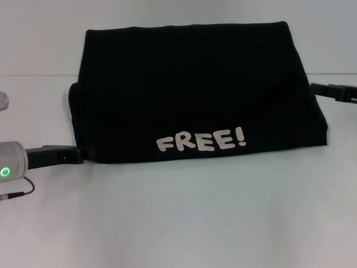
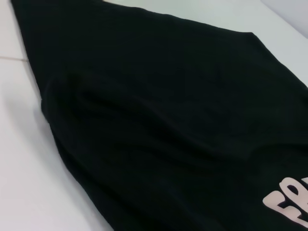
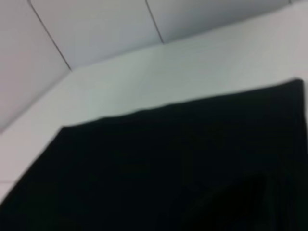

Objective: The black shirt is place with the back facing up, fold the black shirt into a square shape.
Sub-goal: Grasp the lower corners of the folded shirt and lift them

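Note:
The black shirt (image 1: 195, 89) lies folded into a wide block on the white table (image 1: 178, 218). White "FREE!" lettering (image 1: 201, 140) faces up along its near edge. My left gripper (image 1: 78, 154) is low at the shirt's near left corner, touching its edge. My right gripper (image 1: 315, 86) is at the shirt's right edge, about halfway back. The left wrist view shows wrinkled black cloth (image 2: 168, 120) and part of the lettering (image 2: 288, 204). The right wrist view shows the shirt's plain far part (image 3: 168, 168).
The white table runs wide in front of the shirt. A pale wall (image 1: 44, 33) stands close behind the shirt's far edge. A thin cable (image 1: 17, 194) hangs by my left arm.

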Controlling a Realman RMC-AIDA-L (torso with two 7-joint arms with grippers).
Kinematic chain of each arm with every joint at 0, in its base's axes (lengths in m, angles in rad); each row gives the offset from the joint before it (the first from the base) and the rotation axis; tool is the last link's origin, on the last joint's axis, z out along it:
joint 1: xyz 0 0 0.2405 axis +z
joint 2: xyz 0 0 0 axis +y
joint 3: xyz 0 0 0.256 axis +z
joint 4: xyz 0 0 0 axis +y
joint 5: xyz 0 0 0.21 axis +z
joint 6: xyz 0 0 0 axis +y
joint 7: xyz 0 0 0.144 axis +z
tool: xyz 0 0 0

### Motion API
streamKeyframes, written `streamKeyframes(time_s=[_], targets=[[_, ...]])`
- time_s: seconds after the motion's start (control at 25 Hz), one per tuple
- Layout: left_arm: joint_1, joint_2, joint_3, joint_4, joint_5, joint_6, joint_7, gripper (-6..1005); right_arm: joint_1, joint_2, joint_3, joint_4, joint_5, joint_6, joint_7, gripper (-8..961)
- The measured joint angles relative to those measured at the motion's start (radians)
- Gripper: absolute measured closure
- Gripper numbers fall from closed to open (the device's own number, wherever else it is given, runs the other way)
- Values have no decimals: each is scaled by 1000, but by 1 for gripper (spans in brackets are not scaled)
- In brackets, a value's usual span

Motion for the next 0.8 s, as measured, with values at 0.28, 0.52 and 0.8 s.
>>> streamKeyframes(time_s=[0.28, 0.52, 0.8], targets=[[-8, 4, -3, 7, -4, 2, 0, 923, 20, -19, -15, -23, -252, 42, 208, 327], [-10, 7, -6, 11, -4, 2, -5, 1000, 34, 16, -29, -23, -314, 115, 236, 329], [-16, 9, -8, 10, -7, 9, -7, 999, 59, 51, -55, -12, -316, 146, 232, 331]])
